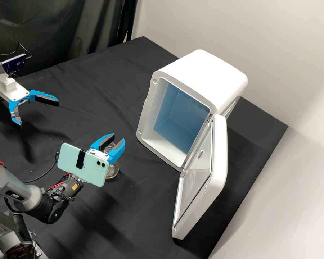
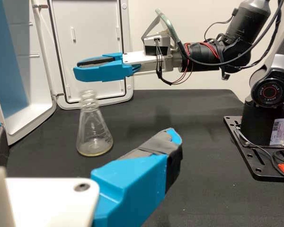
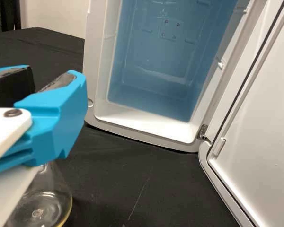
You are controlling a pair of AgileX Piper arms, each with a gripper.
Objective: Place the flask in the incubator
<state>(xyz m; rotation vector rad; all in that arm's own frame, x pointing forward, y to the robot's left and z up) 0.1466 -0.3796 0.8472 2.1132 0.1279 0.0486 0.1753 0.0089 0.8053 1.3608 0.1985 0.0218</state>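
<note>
A clear conical flask (image 1: 112,172) stands upright on the black bench, in front of the open white incubator (image 1: 205,77). My right gripper (image 1: 116,141) hangs open just above the flask's neck, one blue finger to each side, not touching the glass. From the left wrist view the flask (image 2: 93,130) sits below that gripper (image 2: 98,69). In the right wrist view the flask (image 3: 38,208) lies under the fingers (image 3: 61,106), with the blue incubator cavity (image 3: 165,61) beyond. My left gripper (image 1: 37,112) stays open and empty at the bench's far left.
The incubator door (image 1: 205,169) swings out toward the bench's front edge, to the right of the flask. A mint-green phone (image 1: 84,164) is strapped to the right arm's wrist. A black arm base plate (image 2: 265,151) with cables sits on the bench.
</note>
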